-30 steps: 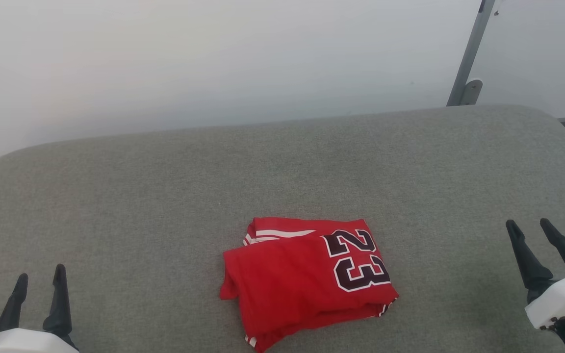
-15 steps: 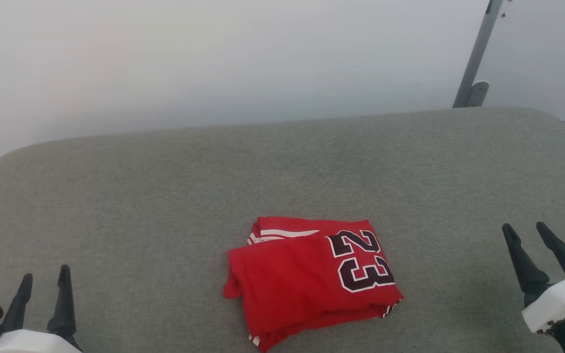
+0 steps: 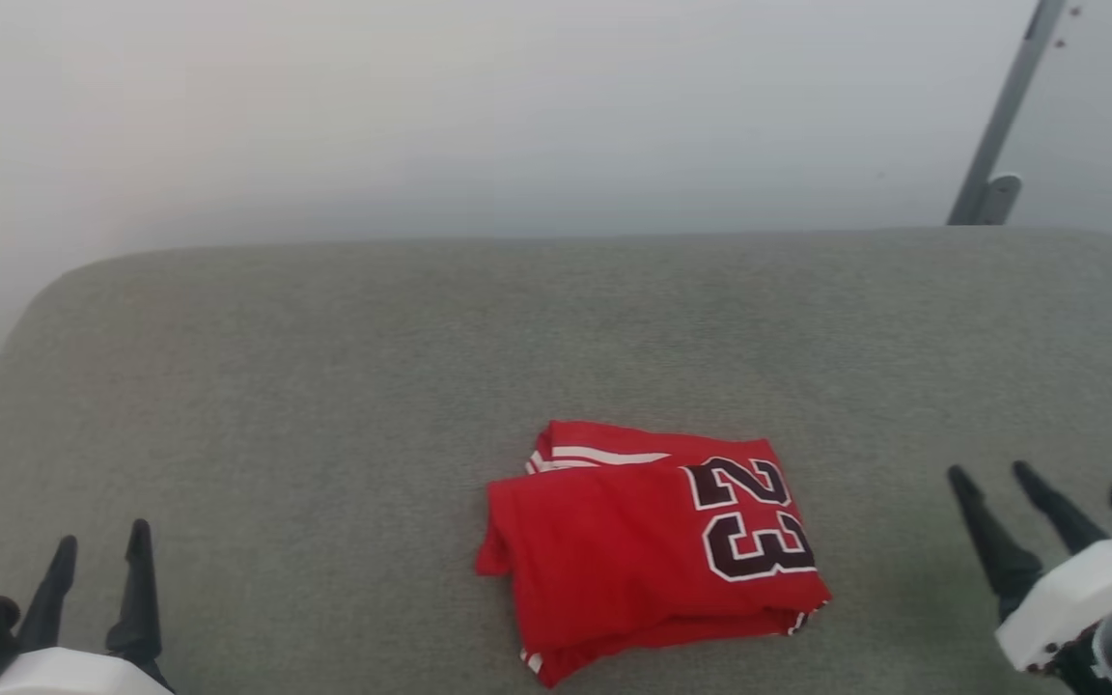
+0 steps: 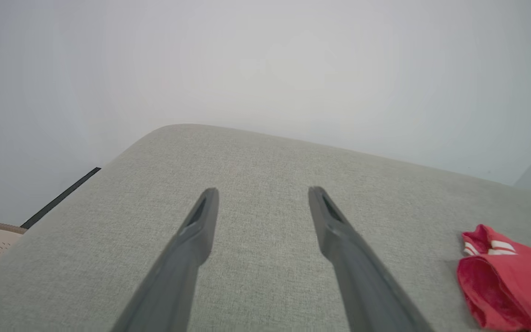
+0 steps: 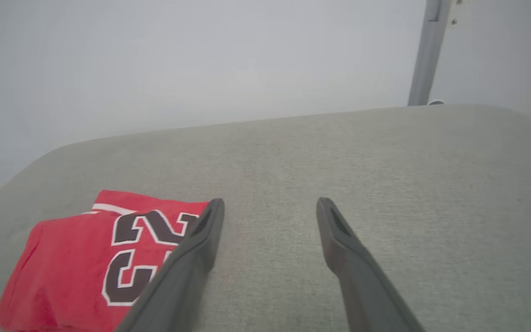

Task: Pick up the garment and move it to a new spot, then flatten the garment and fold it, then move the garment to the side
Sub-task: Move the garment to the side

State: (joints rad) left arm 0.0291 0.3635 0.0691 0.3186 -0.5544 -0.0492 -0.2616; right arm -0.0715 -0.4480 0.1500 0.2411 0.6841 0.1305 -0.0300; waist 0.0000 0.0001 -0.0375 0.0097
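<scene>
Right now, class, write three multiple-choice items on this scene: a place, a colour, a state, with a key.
1. Where does the garment lie?
A. on the grey cushion
B. on the floor
C. on a shelf
2. What colour is its cloth?
A. blue
B. red
C. green
3. How are the left gripper and right gripper?
A. both shut on cloth
B. both open, empty
C. one shut
Key: 1 A, it rests on the cushion; 2 B, red around the black 23; 3 B, both stand spread, clear of the garment.
</scene>
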